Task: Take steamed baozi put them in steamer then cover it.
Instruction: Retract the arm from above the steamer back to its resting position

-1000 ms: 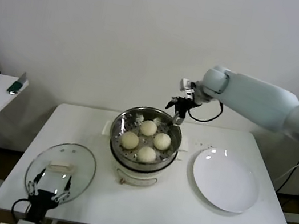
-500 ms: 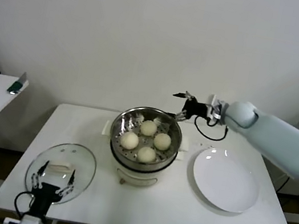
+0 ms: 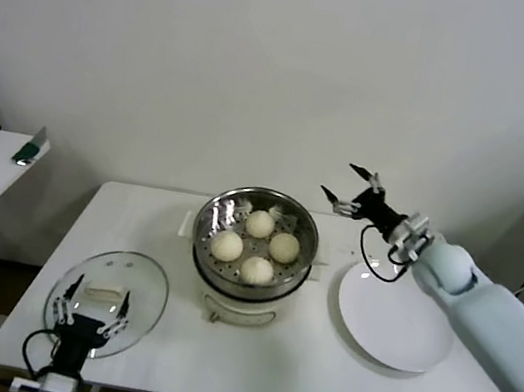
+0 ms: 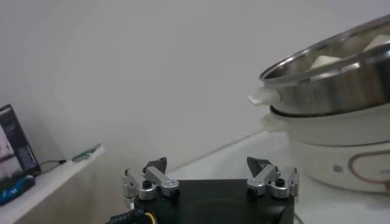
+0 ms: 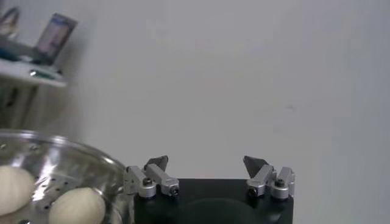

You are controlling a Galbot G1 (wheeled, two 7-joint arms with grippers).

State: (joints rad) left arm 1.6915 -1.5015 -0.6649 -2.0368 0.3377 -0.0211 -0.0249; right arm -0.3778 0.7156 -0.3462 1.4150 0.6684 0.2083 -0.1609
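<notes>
The right pincer (image 3: 356,194) has swung away from above the pot (image 3: 254,245) and now hangs empty, fingers spread, off to the pot's right and above the far edge of the white plate (image 3: 395,316). All four buns (image 3: 255,246) sit on the perforated tray inside the pot, so the loading looks finished and the plate is bare. That leaves only the covering.

The left pincer (image 3: 90,311), also spread wide and holding nothing, has crept forward at the near left corner of the tabletop (image 3: 303,366) and hovers right over the near rim of the glass lid (image 3: 107,299). The lid lies flat on the tabletop directly beneath and just beyond this pincer, its cream handle a little farther in. The pot stands well off to this pincer's right.
</notes>
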